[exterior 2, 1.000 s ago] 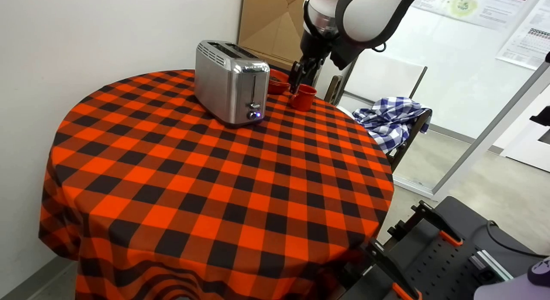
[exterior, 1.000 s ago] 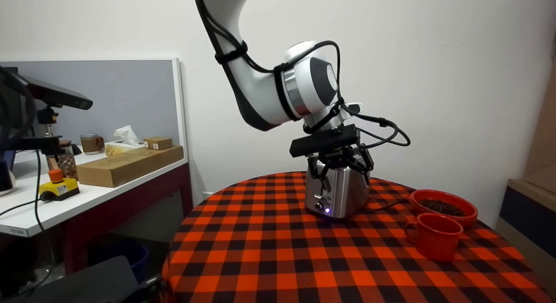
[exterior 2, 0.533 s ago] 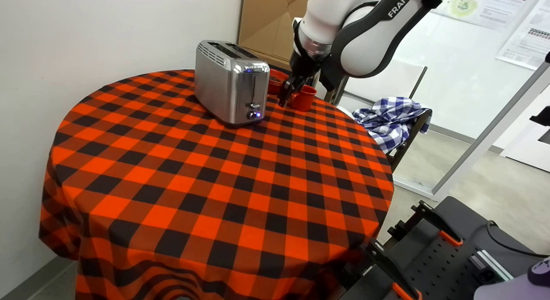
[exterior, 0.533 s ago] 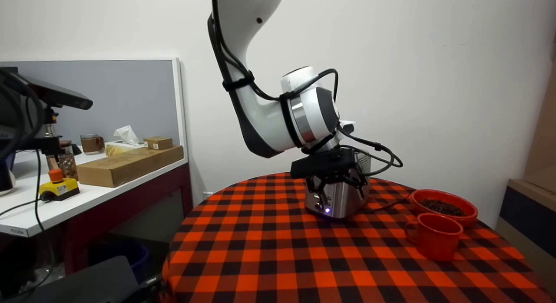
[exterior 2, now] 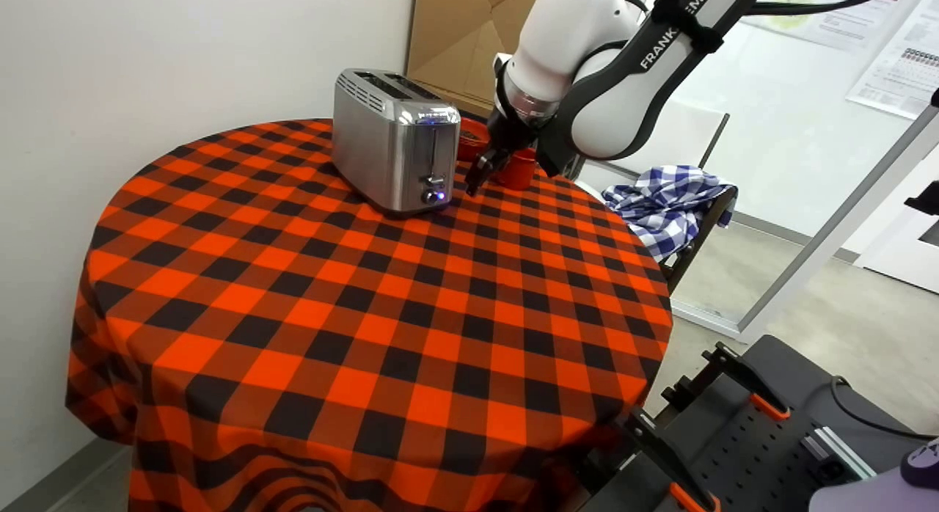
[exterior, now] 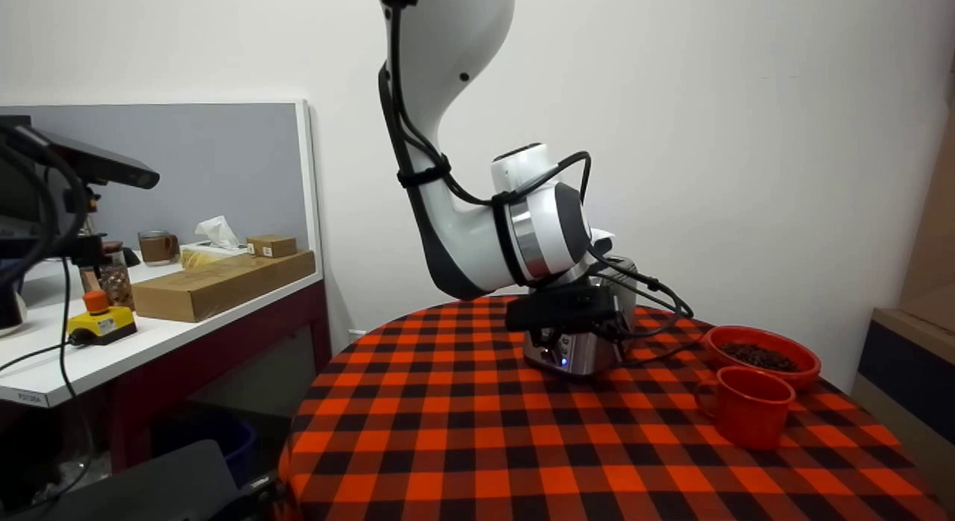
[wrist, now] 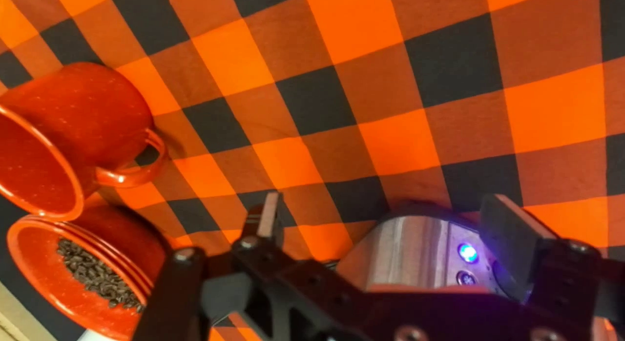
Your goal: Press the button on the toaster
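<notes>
Your end effector point(wrist: 383, 206) stands with its two fingers spread well apart, as you see in the wrist view. The toaster point(exterior 2: 370, 149), a silver two-slot model, rests upright on the tabletop point(exterior 2: 352, 299), which is covered by a red-and-black checked cloth point(exterior: 418, 446). On its end panel point(exterior 2: 446, 158), in an exterior view, note the lever point(exterior 2: 435, 180) above a round knob point(exterior 2: 430, 197), with a lit blue-violet indicator point(exterior 2: 441, 195) beside the knob. Your fingertips point(exterior 2: 475, 178) hang near this panel; in an exterior view a narrow strip of cloth shows between them and the metal. In the wrist view, one finger crosses in front of the panel and hides part of it, while a small round button point(wrist: 466, 278) shows next to the indicator. Your white arm point(exterior: 474, 241) enters from the top edge in both exterior views. Well apart from the toaster stand a red mug point(wrist: 97, 111), its handle turned to the toaster's side, and, close to the mug, a red bowl point(wrist: 49, 277) holding dark beans point(wrist: 95, 275).
</notes>
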`<move>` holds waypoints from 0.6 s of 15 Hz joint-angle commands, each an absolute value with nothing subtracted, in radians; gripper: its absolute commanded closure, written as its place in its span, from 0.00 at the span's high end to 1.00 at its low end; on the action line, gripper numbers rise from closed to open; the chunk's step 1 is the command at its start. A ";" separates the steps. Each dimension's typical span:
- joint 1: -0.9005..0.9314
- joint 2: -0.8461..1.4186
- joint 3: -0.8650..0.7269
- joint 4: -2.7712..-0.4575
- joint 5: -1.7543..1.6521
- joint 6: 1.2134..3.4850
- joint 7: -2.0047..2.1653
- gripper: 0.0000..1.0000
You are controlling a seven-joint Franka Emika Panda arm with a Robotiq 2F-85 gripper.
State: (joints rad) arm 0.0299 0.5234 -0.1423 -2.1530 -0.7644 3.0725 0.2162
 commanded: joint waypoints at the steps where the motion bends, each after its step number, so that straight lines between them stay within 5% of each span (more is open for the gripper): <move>1: 0.024 0.570 -0.141 -2.107 -0.768 3.113 0.207 1.00; 9: 0.018 0.629 -0.121 -2.048 -0.758 3.134 0.208 1.00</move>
